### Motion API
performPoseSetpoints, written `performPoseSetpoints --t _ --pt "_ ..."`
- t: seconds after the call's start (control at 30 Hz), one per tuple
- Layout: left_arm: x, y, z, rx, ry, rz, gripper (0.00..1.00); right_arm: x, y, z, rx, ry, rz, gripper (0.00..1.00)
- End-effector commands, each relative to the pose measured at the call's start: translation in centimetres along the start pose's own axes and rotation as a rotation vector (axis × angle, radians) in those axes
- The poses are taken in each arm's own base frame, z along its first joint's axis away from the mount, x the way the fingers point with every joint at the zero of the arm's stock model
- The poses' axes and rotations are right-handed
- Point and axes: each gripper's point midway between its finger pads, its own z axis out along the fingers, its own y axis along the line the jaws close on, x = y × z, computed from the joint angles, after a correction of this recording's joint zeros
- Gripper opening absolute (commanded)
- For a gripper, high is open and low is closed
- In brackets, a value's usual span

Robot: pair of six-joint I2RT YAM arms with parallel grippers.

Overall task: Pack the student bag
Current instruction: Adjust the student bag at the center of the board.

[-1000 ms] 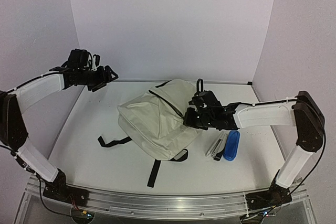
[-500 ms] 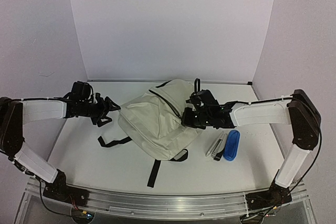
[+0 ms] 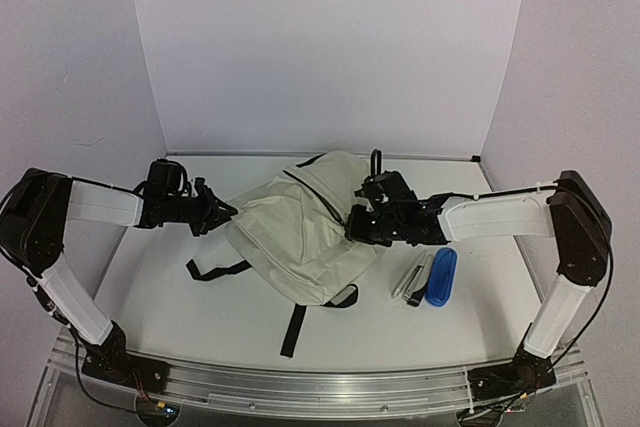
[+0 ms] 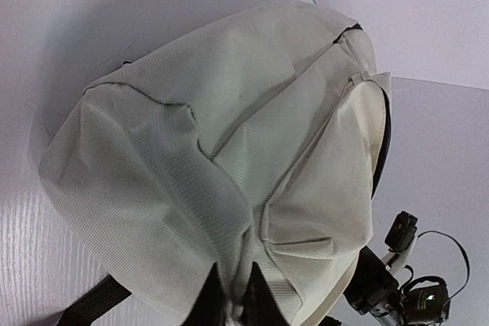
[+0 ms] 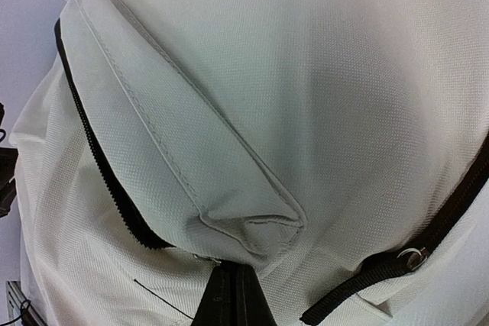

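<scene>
Left end effector [image 4: 233, 301] and right end effector [image 5: 231, 289] seemingly pinch student bag [image 3: 300, 237] fabric, clear only from wrists.

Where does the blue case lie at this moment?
In the top view, the blue case lies on the table on the right side. The grey pen-like items lie right beside it, between it and the student bag.
</scene>
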Motion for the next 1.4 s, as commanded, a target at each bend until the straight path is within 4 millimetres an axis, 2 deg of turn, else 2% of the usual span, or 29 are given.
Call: performPoseSetpoints --t 0.0,0.13,0.37,0.6,0.7,0.8,0.9,0.97,1.07,1.13,1.2,1.27,1.37 --pt "-1.9 -2.2 -0.2 0.044 -0.066 0.058 0.01 1.1 -0.9 -0.9 0.014 0.038 0.006 0.0" --pt "-4.0 -2.8 -0.8 0.008 -0.118 0.112 0.0 2.3 -1.4 -1.3 0.011 0.071 0.031 0.0" --pt "-9.6 -4.2 -2.2 0.031 -0.188 0.18 0.0 4.9 -1.0 -1.7 -0.019 0.147 0.051 0.0" --pt "-13.8 -5.2 -1.2 0.082 -0.177 0.234 0.0 8.6 0.2 -1.6 -0.038 0.236 0.058 0.0" --pt "-15.2 -5.6 -0.7 0.092 -0.174 0.265 0.0 10.0 0.4 -1.5 -0.04 0.27 0.055 0.0" --pt "-15.6 -6.3 0.1 0.121 -0.135 0.299 0.0 10.3 1.1 -1.4 -0.051 0.276 0.047 0.0" --pt "-15.0 -6.5 0.5 0.146 -0.093 0.323 0.03 8.8 2.5 -1.5 -0.074 0.238 0.036 0.0" --pt "-14.3 -6.3 0.1 0.138 -0.091 0.342 0.12 7.1 3.8 -1.8 -0.095 0.195 0.01 0.01" --pt "-13.7 -5.5 -1.2 0.064 -0.123 0.363 0.31 4.4 5.3 -2.7 -0.094 0.126 -0.072 0.19" --pt "-13.0 -4.4 -2.2 -0.006 -0.138 0.363 0.42 2.6 5.2 -3.3 -0.041 0.075 -0.146 0.35" --pt "-12.6 -4.0 -3.5 -0.065 -0.169 0.369 0.52 0.9 5.2 -3.9 0.015 0.027 -0.21 0.47" --pt "-12.0 -3.5 -4.7 -0.11 -0.192 0.365 0.59 -0.4 5.2 -3.9 0.064 -0.006 -0.266 0.53" --pt "-11.2 -3.5 -6.4 -0.14 -0.231 0.359 0.64 -1.5 5.1 -3.3 0.133 -0.019 -0.334 0.57"
